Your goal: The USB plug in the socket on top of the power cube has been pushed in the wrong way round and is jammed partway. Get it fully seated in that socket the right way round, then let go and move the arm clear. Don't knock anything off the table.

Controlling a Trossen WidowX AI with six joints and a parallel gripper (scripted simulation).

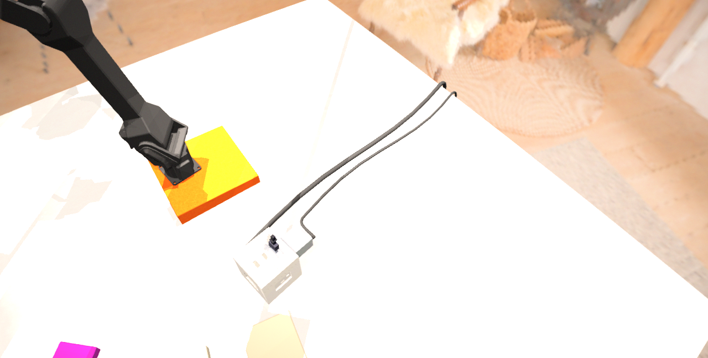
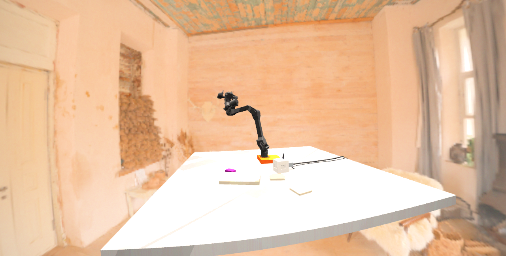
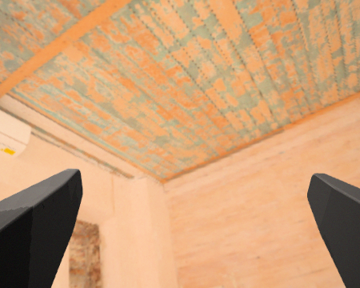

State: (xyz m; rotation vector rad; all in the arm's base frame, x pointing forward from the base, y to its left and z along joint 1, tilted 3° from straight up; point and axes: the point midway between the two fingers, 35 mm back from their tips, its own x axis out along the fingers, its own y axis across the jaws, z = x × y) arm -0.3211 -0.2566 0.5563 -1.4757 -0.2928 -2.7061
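Observation:
The white power cube (image 1: 269, 270) (image 2: 280, 166) stands on the table, with slots in its top and sides. The small black USB plug (image 1: 273, 243) (image 2: 283, 156) stands up from the cube's top, near its back corner in the top view. How deep it sits and which way round it is cannot be made out. My gripper (image 3: 198, 183) is open and empty, its two fingers wide apart against wall and ceiling in the wrist view. In the exterior view the arm is raised high, with the gripper up and to the left of the cube, far from the plug.
A grey plug block (image 1: 305, 247) and two dark cables (image 1: 346, 160) run from the cube to the table's edge. The arm stands on a yellow-orange base (image 1: 227, 157) (image 2: 265, 160). A magenta block (image 1: 76, 349) (image 2: 230, 170) and cream slabs (image 2: 239, 182) (image 2: 277, 177) (image 2: 300, 191) lie on the table.

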